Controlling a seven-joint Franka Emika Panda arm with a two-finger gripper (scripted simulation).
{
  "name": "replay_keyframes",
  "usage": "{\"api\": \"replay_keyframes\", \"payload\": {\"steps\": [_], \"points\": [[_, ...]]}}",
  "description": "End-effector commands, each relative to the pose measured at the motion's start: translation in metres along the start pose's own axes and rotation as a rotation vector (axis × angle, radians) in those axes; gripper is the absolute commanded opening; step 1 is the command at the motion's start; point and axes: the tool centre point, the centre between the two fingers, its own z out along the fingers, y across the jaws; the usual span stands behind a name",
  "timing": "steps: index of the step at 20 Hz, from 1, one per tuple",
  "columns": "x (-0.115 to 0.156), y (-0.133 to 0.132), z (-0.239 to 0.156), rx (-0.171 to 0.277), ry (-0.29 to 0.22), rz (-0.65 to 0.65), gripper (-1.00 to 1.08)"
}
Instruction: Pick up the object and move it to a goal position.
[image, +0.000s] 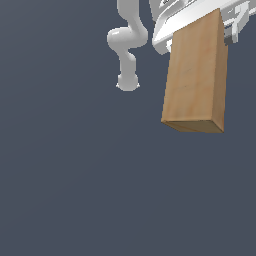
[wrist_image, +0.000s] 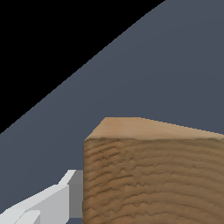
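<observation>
Exterior view: the block (image: 196, 75), light brown wood with faint grain, hangs from the white gripper (image: 200, 20) with its top end showing in front of the gripper body and its lower end clear of the grey floor (image: 75, 190); the arm (image: 127, 45) curls away beyond the gripper. Wrist view: the block (wrist_image: 153, 175) fills the near field, with one pale finger (wrist_image: 48, 201) lying against its side. The other finger does not show, so the full opening cannot be read, yet the jaws appear closed on the block, since it is carried off the floor. Judged progress: grasp and lift are done; transport to the goal is left. No goal marker shows in either view, so the remaining travel cannot be judged
</observation>
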Motion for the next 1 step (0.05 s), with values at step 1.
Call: {"api": "replay_keyframes", "payload": {"steps": [1], "points": [[0.0057, -0.0049, -0.0050, 0.011, 0.010, 0.005, -1.00]]}}
